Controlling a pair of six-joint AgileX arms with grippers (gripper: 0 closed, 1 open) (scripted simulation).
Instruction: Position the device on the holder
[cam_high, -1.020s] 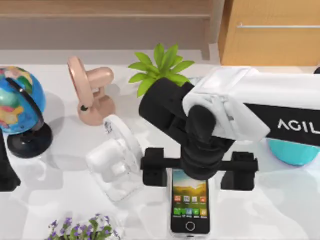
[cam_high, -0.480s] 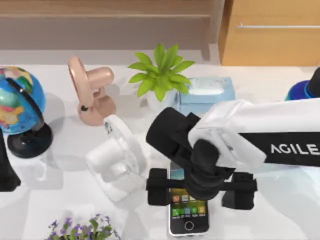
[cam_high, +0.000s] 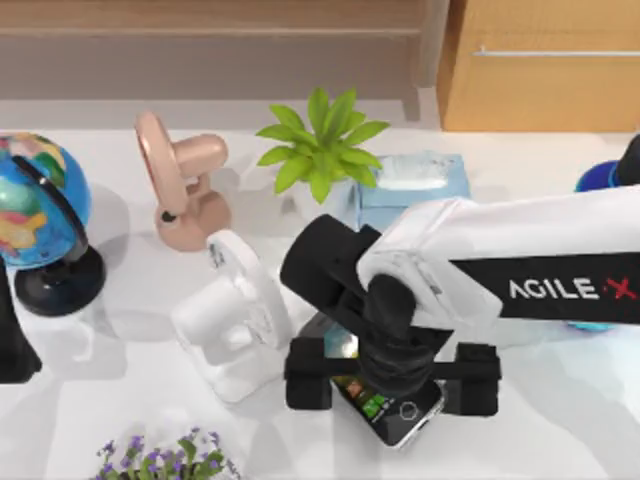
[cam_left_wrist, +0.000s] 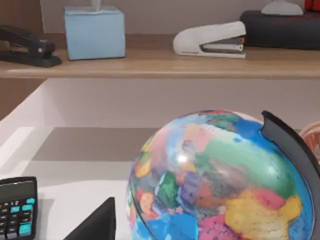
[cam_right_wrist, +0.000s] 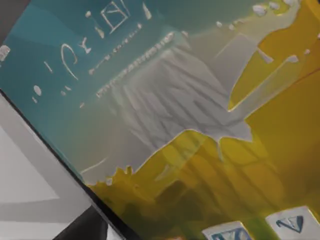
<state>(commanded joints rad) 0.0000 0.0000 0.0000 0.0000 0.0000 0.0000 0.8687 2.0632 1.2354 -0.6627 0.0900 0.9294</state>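
My right hand (cam_high: 392, 372) is still open around the phone (cam_high: 395, 405), which is tilted off the desk (cam_high: 120, 330) just beside the white holder (cam_high: 232, 318). Left arm parked at the desk's left edge, near the globe (cam_high: 35, 205). Risk: the slim, smooth phone may slip from an edge grip, or strike the holder.

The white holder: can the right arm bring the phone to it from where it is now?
Probably yes. The right gripper is over the phone, and the white holder stands just beside it toward the table's left, with nothing between them.
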